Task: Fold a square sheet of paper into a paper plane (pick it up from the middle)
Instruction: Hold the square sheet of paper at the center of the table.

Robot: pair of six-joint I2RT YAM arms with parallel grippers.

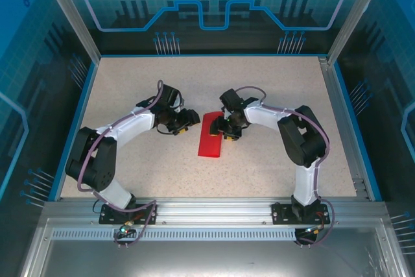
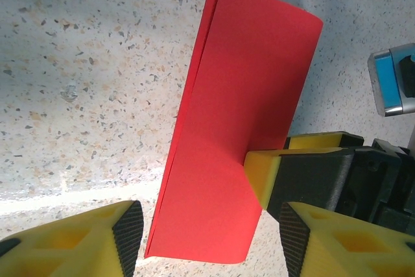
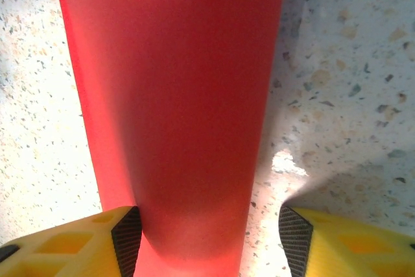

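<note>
The square sheet of paper lies on the table, folded in half into a long bright red rectangle, its two layers slightly apart along one long edge. My left gripper sits just left of it, open, its fingers raised above the table without touching the paper. From the right, my right gripper reaches the sheet, also open. One of its yellow fingertips touches the paper's right edge. In the right wrist view the paper runs between the open jaws, close to the left pad.
The speckled beige table is bordered by a blue rim and metal frame posts. An aluminium rail carries both arm bases at the near edge.
</note>
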